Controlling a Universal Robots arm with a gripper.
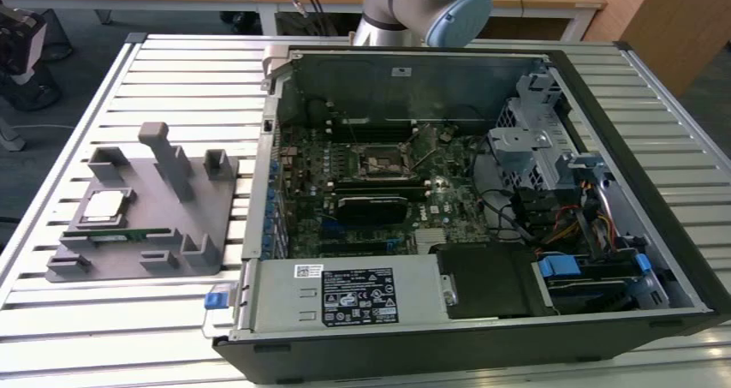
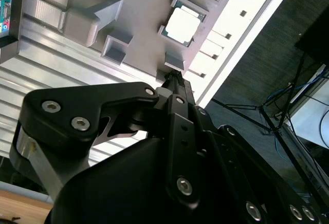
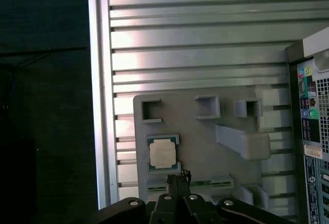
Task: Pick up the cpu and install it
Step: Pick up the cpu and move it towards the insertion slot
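While the cpu (image 1: pixel 105 205) lay flat in its square pocket on the gray holder (image 1: pixel 160 212) at the left of the exterior view, the gripper (image 3: pixel 178 176) was clenched on nothing, fingers pressed together. In both wrist views its tips pointed toward the holder, apart from the cpu. A green memory stick (image 1: pixel 120 234) lay just beside the chip. The open computer case (image 1: pixel 457 341) filled the exterior view's right, its socket (image 1: pixel 377 158) mid-frame.
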